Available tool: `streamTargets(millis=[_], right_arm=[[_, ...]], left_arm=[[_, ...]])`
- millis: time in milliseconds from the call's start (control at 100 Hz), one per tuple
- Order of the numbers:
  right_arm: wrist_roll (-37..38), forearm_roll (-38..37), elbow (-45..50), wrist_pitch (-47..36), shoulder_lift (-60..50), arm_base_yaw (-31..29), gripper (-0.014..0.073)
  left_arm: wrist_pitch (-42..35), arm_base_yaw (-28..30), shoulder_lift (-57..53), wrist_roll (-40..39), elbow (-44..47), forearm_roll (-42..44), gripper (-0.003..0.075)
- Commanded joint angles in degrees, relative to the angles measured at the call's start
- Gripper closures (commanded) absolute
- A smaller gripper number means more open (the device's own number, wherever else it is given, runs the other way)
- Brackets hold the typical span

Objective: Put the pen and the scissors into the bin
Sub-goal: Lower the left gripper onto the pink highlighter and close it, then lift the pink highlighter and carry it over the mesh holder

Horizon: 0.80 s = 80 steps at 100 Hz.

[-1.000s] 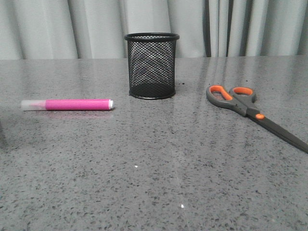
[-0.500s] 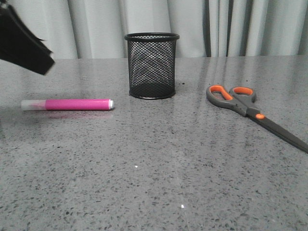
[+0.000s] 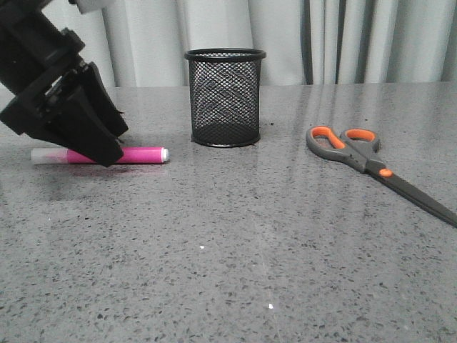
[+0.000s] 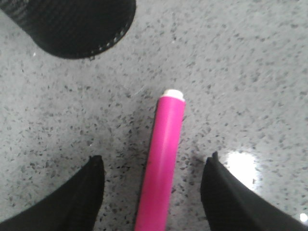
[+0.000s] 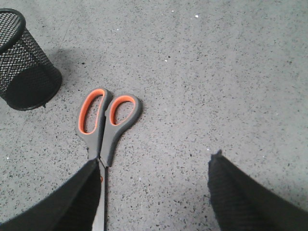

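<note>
The left tool (image 4: 154,192) hangs spread wide, holding nothing, its 2 fingers straddling the pink pen (image 4: 162,163) that lies flat on the bench (image 3: 235,243) near the bin (image 3: 225,96), evidently lined up to pinch across the barrel.

The left gripper (image 4: 154,192) stands spread around the pen (image 4: 161,163), with bare table (image 3: 235,250) on both sides of the barrel. The bin (image 3: 225,96) stands near the pen's white end, its mouth uncovered. Wide bare table separates the bin from the scissors (image 3: 371,168).
</note>
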Motion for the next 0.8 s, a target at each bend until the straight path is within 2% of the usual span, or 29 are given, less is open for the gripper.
streamTargets(millis=[0, 100, 190, 260, 310, 350, 380, 500, 590, 710, 790], right_arm=[[-0.8, 0.4, -2.1, -3.4, 0.1, 0.1, 0.0162], [-0.8, 0.4, -2.1, -3.3, 0.1, 0.1, 0.0162], [-0.8, 0.4, -2.1, -3.3, 0.1, 0.1, 0.0162], [-0.8, 0.4, -2.1, -3.1, 0.1, 0.1, 0.0162], [-0.8, 0.4, -2.1, -3.0, 0.1, 0.1, 0.0162], [-0.8, 0.4, -2.1, -3.0, 0.1, 0.1, 0.0162], [-0.8, 0.4, -2.1, -3.0, 0.1, 0.1, 0.0162], [-0.8, 0.4, -2.1, -2.8, 0.1, 0.1, 0.0162], [-0.8, 0.4, -2.1, -2.6, 0.1, 0.1, 0.0162], [-0.8, 0.4, -2.1, -2.2, 0.1, 0.1, 0.0162], [-0.8, 0.4, -2.1, -1.8, 0.1, 0.1, 0.0162]], left_arm=[[-0.6, -0.5, -1.4, 0.2, -1.9, -2.2, 0.0313], [-0.6, -0.5, -0.3, 0.2, -1.9, -2.0, 0.0336], [0.0, -0.5, 0.4, 0.2, -1.9, -1.8, 0.0410], [0.9, -0.5, 0.5, 0.2, -1.9, -0.7, 0.0507], [1.9, -0.5, 0.5, 0.2, -2.0, 0.0, 0.0599], [2.7, -0.5, 0.5, 0.2, -2.2, 1.1, 0.0701], [3.2, -0.5, 0.5, 0.2, -2.4, 1.4, 0.0743], [5.4, -0.5, 0.1, -1.0, -3.8, 1.4, 0.0739], [5.8, -0.5, -1.0, -4.3, -6.4, -2.0, 0.0739], [4.0, -0.5, -3.6, -4.6, -10.2, -11.6, 0.0740], [0.0, -0.5, -5.7, -4.4, -11.7, -21.8, 0.0740]])
